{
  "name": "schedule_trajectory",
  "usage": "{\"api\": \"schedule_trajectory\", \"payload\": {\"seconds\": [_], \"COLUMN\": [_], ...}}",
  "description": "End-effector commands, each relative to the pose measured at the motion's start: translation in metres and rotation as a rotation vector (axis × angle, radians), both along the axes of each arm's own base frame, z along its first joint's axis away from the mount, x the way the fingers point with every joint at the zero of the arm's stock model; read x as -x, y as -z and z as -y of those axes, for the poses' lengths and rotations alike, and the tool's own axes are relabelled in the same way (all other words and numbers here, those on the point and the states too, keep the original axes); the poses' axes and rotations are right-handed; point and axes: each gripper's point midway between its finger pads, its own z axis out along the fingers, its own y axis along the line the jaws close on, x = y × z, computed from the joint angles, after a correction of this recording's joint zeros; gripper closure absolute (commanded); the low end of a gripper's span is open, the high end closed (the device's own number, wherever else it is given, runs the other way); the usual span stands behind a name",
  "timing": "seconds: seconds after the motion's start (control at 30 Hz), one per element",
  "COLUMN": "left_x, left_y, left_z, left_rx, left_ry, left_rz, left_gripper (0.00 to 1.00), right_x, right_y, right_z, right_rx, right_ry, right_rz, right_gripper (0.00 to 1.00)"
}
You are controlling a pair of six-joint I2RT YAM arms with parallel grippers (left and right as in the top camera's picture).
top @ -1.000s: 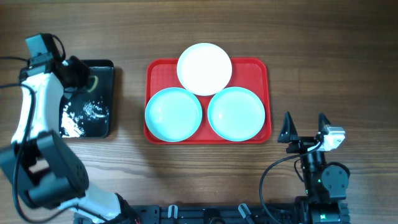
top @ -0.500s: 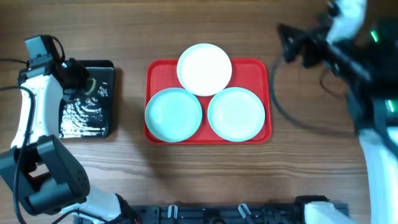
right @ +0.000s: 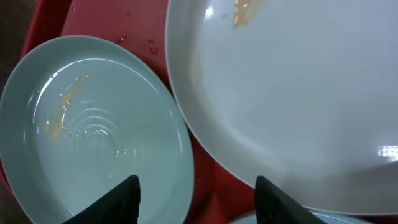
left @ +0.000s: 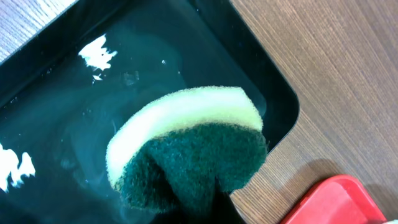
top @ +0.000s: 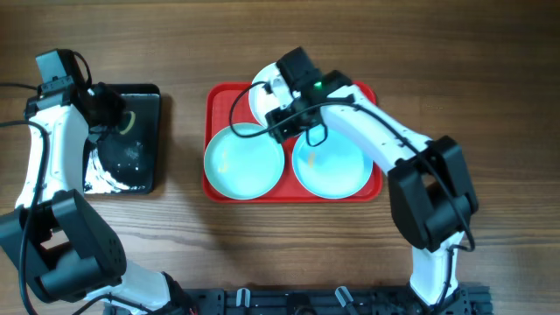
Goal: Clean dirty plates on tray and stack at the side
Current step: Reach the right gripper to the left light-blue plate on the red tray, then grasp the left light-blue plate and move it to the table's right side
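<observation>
The red tray (top: pixel 223 101) holds three plates. The white plate (top: pixel 260 98) at the back is partly hidden by my right arm. Two pale turquoise plates lie in front, one left (top: pixel 244 162) and one right (top: pixel 332 166). My right gripper (top: pixel 286 124) is open and empty, low over the gap between the white plate (right: pixel 286 93) and the left turquoise plate (right: pixel 93 137); both show orange smears. My left gripper (top: pixel 118 114) is shut on a yellow-and-green sponge (left: pixel 186 149) over the black tray (left: pixel 56 137).
The glossy black tray (top: pixel 149 179) at the left holds water and white foam (top: pixel 101 179). The red tray's corner shows in the left wrist view (left: pixel 336 199). Bare wooden table lies to the right of the red tray.
My right arm has swung from the front right of the table to over the red tray. The left gripper has stayed over the black tray; the foam there has shifted.
</observation>
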Motion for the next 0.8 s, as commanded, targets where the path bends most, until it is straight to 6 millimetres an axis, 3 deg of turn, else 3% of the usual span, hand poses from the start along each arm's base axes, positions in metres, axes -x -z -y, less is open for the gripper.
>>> {"api": "schedule_trajectory", "payload": {"seconds": [0.0, 0.13, 0.2, 0.37, 0.43, 0.5, 0.53, 0.6, 0.67, 0.77], "left_x": [-0.001, -0.002, -0.002, 0.000, -0.001, -0.003, -0.005, -0.008, -0.011, -0.006], "left_y": [-0.002, -0.002, -0.002, -0.001, -0.001, -0.002, -0.002, -0.003, -0.003, 0.003], "left_z": [0.001, 0.014, 0.014, 0.016, 0.018, 0.034, 0.047, 0.080, 0.109, 0.158], "left_rx": [0.008, 0.065, 0.062, 0.059, 0.064, 0.083, 0.093, 0.139, 0.139, 0.147], "left_ry": [0.007, 0.044, 0.052, 0.072, 0.085, 0.178, 0.215, 0.294, 0.367, 0.484], "left_rz": [0.006, 0.017, 0.015, 0.006, 0.007, 0.016, 0.016, 0.020, 0.017, -0.013], "left_gripper": [0.96, 0.96, 0.96, 0.96, 0.96, 0.96, 0.96, 0.96, 0.96, 0.96], "right_x": [0.000, 0.008, 0.019, 0.027, 0.028, 0.030, 0.025, 0.023, 0.017, 0.014], "right_y": [0.011, 0.033, 0.045, 0.055, 0.055, 0.059, 0.060, 0.060, 0.068, 0.071], "right_z": [-0.007, -0.001, -0.009, -0.003, -0.003, 0.001, 0.006, 0.005, 0.011, 0.010], "right_rx": [0.028, 0.050, 0.035, 0.066, 0.068, 0.085, 0.110, 0.106, 0.136, 0.131], "right_ry": [-0.011, 0.048, 0.024, 0.025, 0.026, 0.029, 0.060, 0.071, 0.135, 0.169], "right_rz": [0.004, -0.064, -0.114, -0.133, -0.137, -0.140, -0.119, -0.116, -0.100, -0.100], "right_gripper": [0.46, 0.52, 0.56, 0.62, 0.71, 0.74, 0.84, 0.85, 0.96, 0.96]}}
